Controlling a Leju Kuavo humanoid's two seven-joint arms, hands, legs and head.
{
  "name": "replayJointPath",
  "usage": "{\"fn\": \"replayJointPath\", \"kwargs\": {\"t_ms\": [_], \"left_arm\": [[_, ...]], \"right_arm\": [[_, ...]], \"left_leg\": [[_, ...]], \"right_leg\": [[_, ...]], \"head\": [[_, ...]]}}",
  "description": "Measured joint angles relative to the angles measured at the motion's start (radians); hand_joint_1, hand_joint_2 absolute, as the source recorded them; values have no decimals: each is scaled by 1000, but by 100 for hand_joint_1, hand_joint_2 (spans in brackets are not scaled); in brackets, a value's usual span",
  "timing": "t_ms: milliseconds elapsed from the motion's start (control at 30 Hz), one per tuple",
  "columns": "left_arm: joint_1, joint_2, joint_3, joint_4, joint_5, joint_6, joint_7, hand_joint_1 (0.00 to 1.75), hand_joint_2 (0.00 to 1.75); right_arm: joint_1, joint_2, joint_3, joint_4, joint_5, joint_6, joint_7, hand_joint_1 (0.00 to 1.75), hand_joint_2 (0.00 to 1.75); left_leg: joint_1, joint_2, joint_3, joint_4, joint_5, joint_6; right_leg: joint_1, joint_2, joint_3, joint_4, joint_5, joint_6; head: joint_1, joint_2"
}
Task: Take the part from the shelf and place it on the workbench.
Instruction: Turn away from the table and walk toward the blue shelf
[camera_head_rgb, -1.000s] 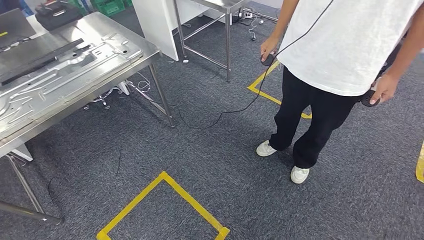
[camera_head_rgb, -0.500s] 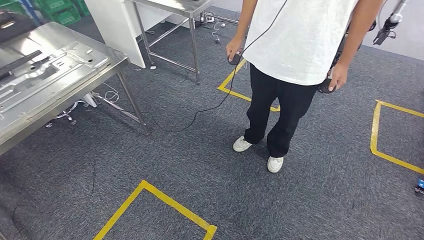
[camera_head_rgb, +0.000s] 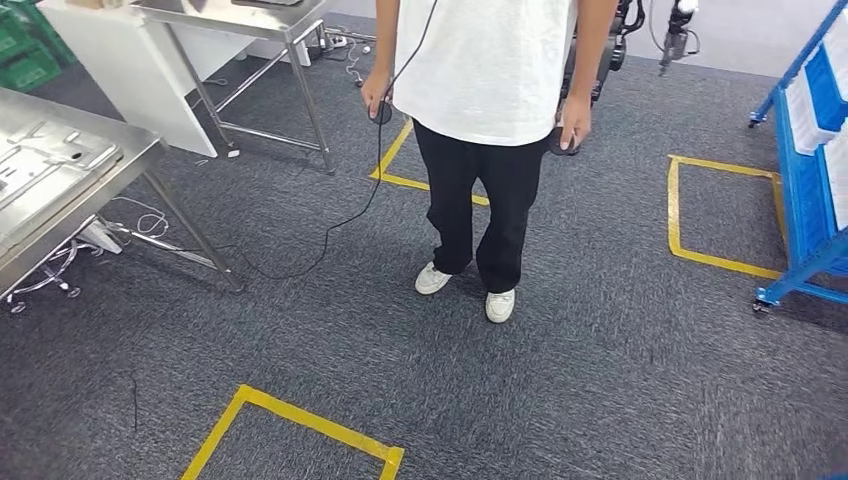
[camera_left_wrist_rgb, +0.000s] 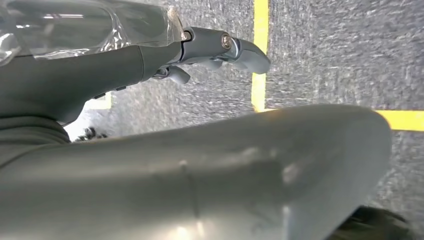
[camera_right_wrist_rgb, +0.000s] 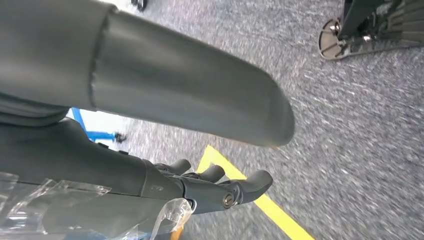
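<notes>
We see no part clearly on the blue shelf (camera_head_rgb: 812, 150) at the right edge of the head view; its white and blue bins sit on a wheeled frame, contents too small to tell. The steel bench (camera_head_rgb: 60, 190) enters at the left edge, carrying a pressed metal sheet (camera_head_rgb: 40, 165) on top, with cables (camera_head_rgb: 60, 270) on the floor under it. Our left hand (camera_left_wrist_rgb: 215, 47) in the left wrist view holds nothing, fingers (camera_left_wrist_rgb: 245, 50) stretched out and slightly apart over the carpet; the thick grey thumb (camera_left_wrist_rgb: 225, 170) crosses the lower half of that frame. Our right hand (camera_right_wrist_rgb: 215, 187) in the right wrist view is likewise empty, fingers (camera_right_wrist_rgb: 250, 185) extended with small gaps, thumb (camera_right_wrist_rgb: 190, 95) running across the upper half. A person (camera_head_rgb: 485, 120) in white shirt, black trousers and white shoes stands at centre top of the head view, a dark round object (camera_head_rgb: 381, 112) in one hand with a black cord (camera_head_rgb: 330, 225) trailing to the floor, another dark object (camera_head_rgb: 556, 143) in the other hand. Yellow tape squares mark the grey carpet (camera_head_rgb: 600, 380): one at bottom left (camera_head_rgb: 300, 425), one at right beside the shelf (camera_head_rgb: 720, 215). A second steel table (camera_head_rgb: 250, 15) with a white panel (camera_head_rgb: 130, 70) sits at top left; green crates (camera_head_rgb: 25, 50) at the upper left corner.
</notes>
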Motion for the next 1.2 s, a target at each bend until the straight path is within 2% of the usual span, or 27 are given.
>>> {"fn": "replayJointPath", "kwargs": {"t_ms": [33, 67, 100, 133, 200, 233, 300, 367, 433, 500, 533, 567, 600, 667, 700, 733, 800, 833, 867, 900, 967, 1000, 1033, 1067, 1100, 1133, 1200], "left_arm": [[3, 0, -1, 0, 1, 0, 0, 0, 0], [4, 0, -2, 0, 1, 0, 0, 0, 0], [4, 0, -3, 0, 2, 0, 0, 0, 0], [3, 0, -4, 0, 2, 0, 0, 0, 0], [1, 0, -5, 0, 4, 2, 0, 0, 0], [1, 0, -6, 0, 6, 2, 0, 0, 0], [-1, 0, -9, 0, 11, 4, 0, 0, 0], [-3, 0, -13, 0, 15, 4, -1, 0, 0], [-1, -1, -17, 0, 17, 5, -1, 0, 0], [3, -1, -18, 0, 18, 6, -2, 0, 0], [4, -1, -18, 0, 19, 6, -2, 0, 0], [4, -1, -19, 0, 19, 6, -2, 0, 0], [3, -1, -19, 0, 19, 6, -2, 0, 0], [1, -2, -19, 0, 19, 6, -2, 0, 0], [0, -2, -19, 0, 19, 6, -2, 0, 0], [0, -2, -19, 0, 19, 7, -2, 0, 0], [-2, -2, -19, 0, 19, 8, -2, 0, 0], [-3, -2, -20, 0, 19, 8, -2, 0, 0], [-4, -3, -20, 0, 19, 8, -2, 0, 0], [-5, -3, -20, 0, 19, 8, -2, 0, 0], [-4, -3, -21, 0, 20, 8, -2, 0, 0], [-1, -3, -21, 0, 20, 8, -1, 0, 0], [1, -3, -21, 0, 20, 8, -1, 0, 0], [2, -3, -21, 0, 21, 8, -1, 0, 0], [2, -3, -22, 0, 22, 8, -1, 0, 0], [1, -3, -22, 0, 22, 8, 0, 0, 0], [0, -3, -22, 0, 26, 8, 0, 0, 0]], "right_arm": [[0, 0, 0, 0, -2, 0, 1, 0, 0], [1, 0, 0, 0, -3, 0, 3, 0, 0], [1, 0, 0, 0, -4, 0, 4, 0, 0], [2, 1, 0, 0, -4, 0, 5, 0, 0], [1, 2, 0, 0, -5, 0, 7, 0, 0], [1, 3, 0, 0, -5, 0, 8, 0, 0], [5, 2, 0, 1, -8, -1, 9, 0, 0], [7, 1, 0, 1, -12, -2, 9, 0, 0], [5, 0, 1, 2, -15, -4, 9, 0, 0], [4, 1, 1, 2, -15, -4, 9, 0, 0], [4, 2, 1, 2, -16, -4, 9, 0, 0], [4, 2, 1, 2, -16, -4, 9, 0, 0], [4, 1, 1, 2, -16, -4, 9, 0, 0], [3, 1, 1, 2, -16, -4, 9, 0, 0], [3, 0, 1, 2, -16, -5, 9, 0, 0], [4, 1, 1, 2, -16, -5, 9, 0, 0], [5, 1, 1, 2, -16, -5, 9, 0, 0], [5, 1, 1, 2, -16, -5, 9, 0, 0], [4, 1, 1, 2, -17, -5, 9, 0, 0], [3, 1, 1, 2, -17, -5, 9, 0, 0], [0, 0, 1, 2, -18, -6, 8, 0, 0], [0, 0, 1, 2, -20, -7, 8, 0, 0], [0, 0, 1, 2, -21, -7, 8, 0, 0], [1, 0, 2, 2, -23, -7, 8, 0, 0], [1, 1, 2, 2, -24, -7, 8, 0, 0], [1, 1, 2, 2, -25, -7, 8, 0, 0], [0, 2, 2, 2, -27, -9, 8, 0, 0]], "left_leg": [[0, -4, -4, 11, 4, 2], [-1, -9, 13, -22, 27, 6], [-2, -18, 48, -92, 64, 12], [-3, -40, 90, -177, 104, 18], [-7, -83, 148, -304, 154, 28], [-10, -95, 157, -329, 161, 30], [-12, -81, 159, -345, 168, 32], [-9, -59, 162, -360, 180, 36], [-11, -32, 162, -366, 187, 41], [-14, -1, 158, -366, 188, 44], [-15, 13, 156, -365, 188, 44], [-15, 26, 156, -365, 189, 44], [-15, 37, 156, -364, 188, 43], [-19, 57, 155, -358, 184, 37], [-22, 65, 154, -354, 183, 32], [-25, 74, 152, -351, 181, 27], [-26, 92, 150, -347, 179, 22], [-23, 89, 148, -339, 172, 19], [-18, 73, 138, -312, 152, 14], [-14, 50, 117, -262, 120, 9], [-8, 7, 48, -104, 40, 1], [-7, 0, 15, -32, 14, 0], [-7, -4, -5, 8, 6, 1], [-7, -6, -5, 5, 19, 4], [-7, -12, 17, -45, 53, 8], [-7, -27, 53, -126, 97, 12], [-7, -79, 119, -278, 164, 20]], "right_leg": [[1, 14, -3, 0, 3, -1], [0, 29, -6, 0, 7, -1], [-1, 43, -7, -1, 11, 1], [-3, 55, -9, -3, 15, 4], [-7, 78, -16, -6, 24, 14], [-9, 89, -21, -8, 30, 20], [-13, 106, -29, -15, 40, 35], [-9, 65, -48, 15, 18, 40], [-1, 9, -103, 140, -56, 39], [1, -2, -164, 285, -119, 42], [1, -4, -172, 313, -125, 44], [1, -8, -156, 295, -111, 44], [1, -15, -119, 236, -83, 45], [4, -58, -23, 76, -27, 42], [5, -74, 6, 21, -11, 37], [8, -83, 19, -6, -5, 31], [10, -63, 12, -11, -1, 17], [10, -53, 10, -11, 1, 13], [9, -44, 9, -12, 4, 7], [8, -35, 7, -13, 7, 2], [9, -15, 3, -13, 11, -5], [10, -3, 0, -13, 12, -7], [11, 10, -1, -13, 14, -9], [12, 23, -2, -13, 15, -9], [11, 37, -1, -13, 16, -9], [10, 50, -1, -13, 18, -7], [8, 74, -6, -12, 22, -1]], "head": [[0, 0], [0, 0], [0, 0], [0, 0], [-1, 0], [-1, 0], [-1, 0], [0, 0], [1, 0], [1, 0], [1, 0], [1, 0], [1, 0], [0, 0], [0, 0], [-1, 0], [-2, 0], [-2, 0], [-2, 0], [-2, 0], [-2, 0], [-2, 0], [-2, 0], [-2, 0], [-2, 0], [-2, 0], [-2, 0]]}}
